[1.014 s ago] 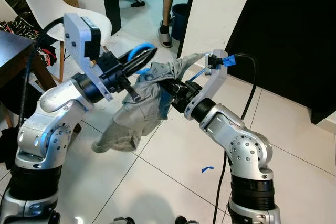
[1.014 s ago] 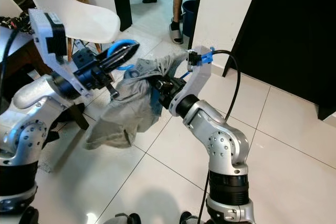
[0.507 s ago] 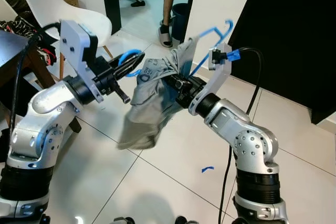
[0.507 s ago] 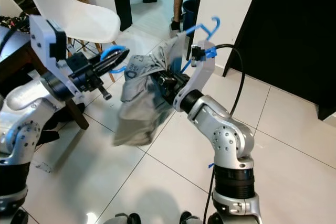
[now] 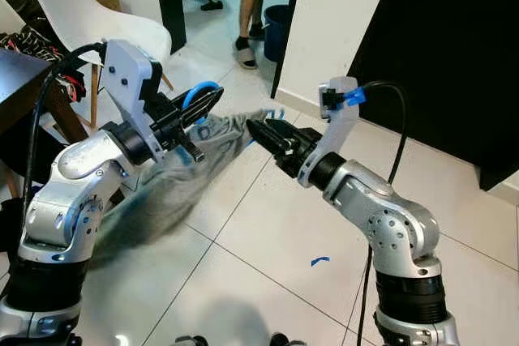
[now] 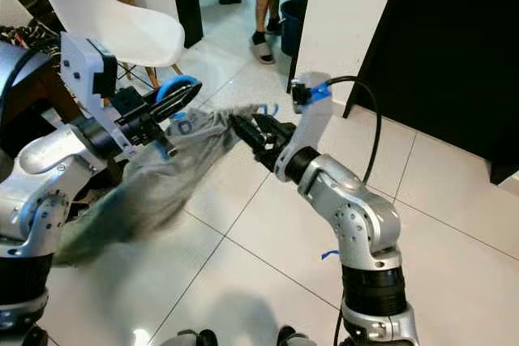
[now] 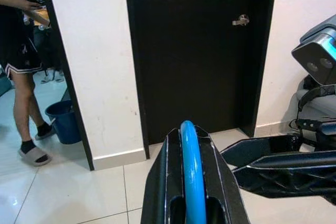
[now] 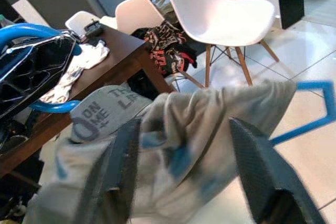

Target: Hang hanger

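I'm seeing left pincer (image 5: pixel 212 100) clamping the curved blue plastic hanger (image 7: pixel 192 174); soft grey shirt (image 5: pixel 174 180) draping at 7 o'clock; right pincer (image 8: pixel 186 174) spread wide.

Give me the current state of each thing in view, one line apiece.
Left tool: shut on the blue hanger.
Right tool: open, holding nothing.
Blue hanger: held, not hung.
Grey shirt: draped on the hanger, sagging toward the floor.
Black door: closed.
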`<state>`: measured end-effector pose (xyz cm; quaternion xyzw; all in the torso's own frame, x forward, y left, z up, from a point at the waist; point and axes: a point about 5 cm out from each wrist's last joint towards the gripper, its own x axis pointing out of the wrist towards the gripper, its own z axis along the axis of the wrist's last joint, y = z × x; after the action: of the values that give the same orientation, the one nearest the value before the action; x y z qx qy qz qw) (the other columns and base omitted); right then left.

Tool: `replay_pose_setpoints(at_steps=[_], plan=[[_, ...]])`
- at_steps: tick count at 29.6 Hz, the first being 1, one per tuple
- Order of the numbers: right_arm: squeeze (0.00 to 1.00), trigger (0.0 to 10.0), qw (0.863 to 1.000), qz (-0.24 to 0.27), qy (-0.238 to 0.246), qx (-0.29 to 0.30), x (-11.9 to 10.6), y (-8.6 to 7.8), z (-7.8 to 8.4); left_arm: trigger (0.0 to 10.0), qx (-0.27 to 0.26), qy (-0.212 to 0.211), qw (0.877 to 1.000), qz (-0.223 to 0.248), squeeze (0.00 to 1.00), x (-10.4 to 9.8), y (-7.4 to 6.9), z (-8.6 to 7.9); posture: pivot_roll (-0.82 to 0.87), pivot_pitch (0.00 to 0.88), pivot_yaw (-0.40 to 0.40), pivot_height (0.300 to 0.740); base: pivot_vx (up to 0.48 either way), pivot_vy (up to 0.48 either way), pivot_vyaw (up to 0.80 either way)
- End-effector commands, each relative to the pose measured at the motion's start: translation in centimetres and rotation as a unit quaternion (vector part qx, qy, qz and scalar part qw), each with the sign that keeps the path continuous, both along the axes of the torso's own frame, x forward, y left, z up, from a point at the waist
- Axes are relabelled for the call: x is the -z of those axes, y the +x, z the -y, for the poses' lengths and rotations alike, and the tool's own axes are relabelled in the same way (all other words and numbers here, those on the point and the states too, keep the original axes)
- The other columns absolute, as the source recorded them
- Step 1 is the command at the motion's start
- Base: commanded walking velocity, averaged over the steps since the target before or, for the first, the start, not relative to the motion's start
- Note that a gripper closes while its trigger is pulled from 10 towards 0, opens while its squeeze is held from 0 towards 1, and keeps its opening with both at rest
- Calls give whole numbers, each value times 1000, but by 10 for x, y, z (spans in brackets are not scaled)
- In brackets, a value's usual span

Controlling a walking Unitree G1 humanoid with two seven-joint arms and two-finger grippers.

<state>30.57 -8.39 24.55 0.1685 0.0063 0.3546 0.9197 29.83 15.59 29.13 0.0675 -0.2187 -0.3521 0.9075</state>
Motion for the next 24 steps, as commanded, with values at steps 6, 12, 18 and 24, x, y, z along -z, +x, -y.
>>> replay_pose_setpoints(at_steps=[6,12,18,24], plan=[[0,10000,999,-9,-8,-49,4,-12,-7,10000,23,0,1000,8,0,-2,-4,5,86,218,-45,740,0,0,0],[0,10000,998,-28,-23,-42,11,-11,-10,10000,29,-1,1000,10,0,-2,-7,6,89,220,-47,740,0,0,0],[0,10000,998,-52,-24,2,18,0,-7,10000,48,-8,999,13,0,-4,-11,10,89,221,-47,740,0,0,0],[0,10000,997,-66,32,33,12,8,0,10000,71,-12,997,14,0,-4,-15,18,86,224,-51,740,0,0,0]])
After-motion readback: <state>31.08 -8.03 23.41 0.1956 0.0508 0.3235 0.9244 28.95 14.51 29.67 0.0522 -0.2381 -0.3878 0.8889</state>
